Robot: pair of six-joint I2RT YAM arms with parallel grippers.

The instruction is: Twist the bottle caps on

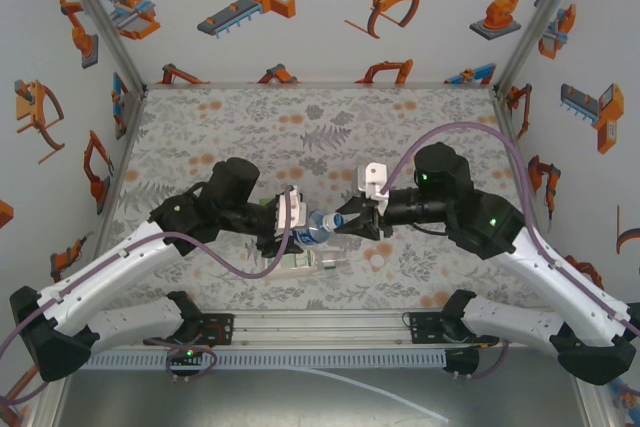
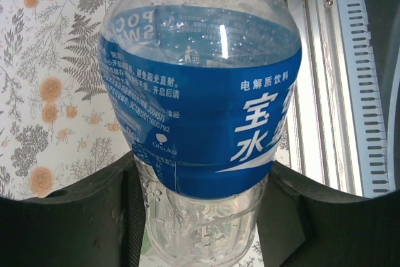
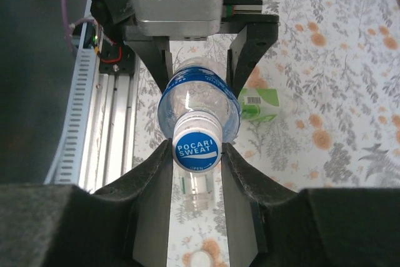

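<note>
The right pincer [image 3: 196,154] is clamping the cap [image 3: 195,145] in its own wrist view, one finger touching each side. The cap is sitting on the neck of the squat blue-labelled bottle [image 3: 181,99], whose long axis is running straight away toward the left pincer [image 3: 200,76], which is gripping the bottle's far end. How far the threads are engaging is hidden under the cap. Beneath, a green-labelled bottle [image 3: 261,104] is lying on the worktop [image 3: 337,92], and a clear shape [image 3: 197,195] between the fingers is too cut off to name. In the left wrist view the left pincer's fingers [image 2: 87,217] are clamping the bottle's ribbed lower body from both sides, with the neck running out of the top edge. From above, both arms are holding the bottle tilted over the worktop, its neck pointing at the right arm, which is the nearer one to the cap. A loose white cap [image 1: 377,260] is lying on the worktop near the right pincer.
</note>
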